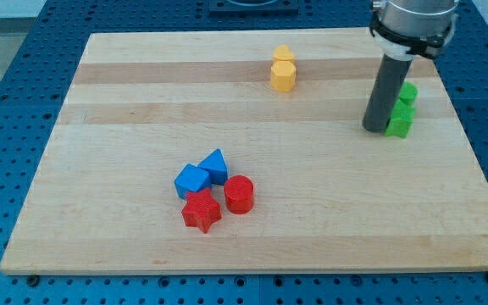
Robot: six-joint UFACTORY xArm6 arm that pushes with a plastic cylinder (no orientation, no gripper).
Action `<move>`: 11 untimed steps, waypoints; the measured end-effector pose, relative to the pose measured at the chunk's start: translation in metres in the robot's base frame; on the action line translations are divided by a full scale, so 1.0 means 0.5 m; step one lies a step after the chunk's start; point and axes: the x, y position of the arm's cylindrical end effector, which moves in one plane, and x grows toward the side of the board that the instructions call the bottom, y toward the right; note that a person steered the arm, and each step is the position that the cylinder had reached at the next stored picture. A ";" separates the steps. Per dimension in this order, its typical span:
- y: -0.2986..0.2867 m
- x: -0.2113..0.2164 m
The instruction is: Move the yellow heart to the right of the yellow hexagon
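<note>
Pale wooden board point(252, 229) on a blue pegboard bench; the yellow hexagon block point(283, 76) sits near the board's far edge, with the yellow heart block point(284, 54) touching it on the view's-top side. No jaws on this rig, just a dark rod: its tip point(374, 129) is well to the view's right of the hexagon and slightly lower, touching the green blocks point(402, 112). Red and blue blocks point(213, 191) cluster well below the hexagon, so the heart likely needs pushing rightward, then down around it.

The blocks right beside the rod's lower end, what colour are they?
Green blocks, touching my tip on the right; camera view.
</note>
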 end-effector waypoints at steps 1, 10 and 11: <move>0.035 0.000; -0.331 -0.347; -0.278 -0.325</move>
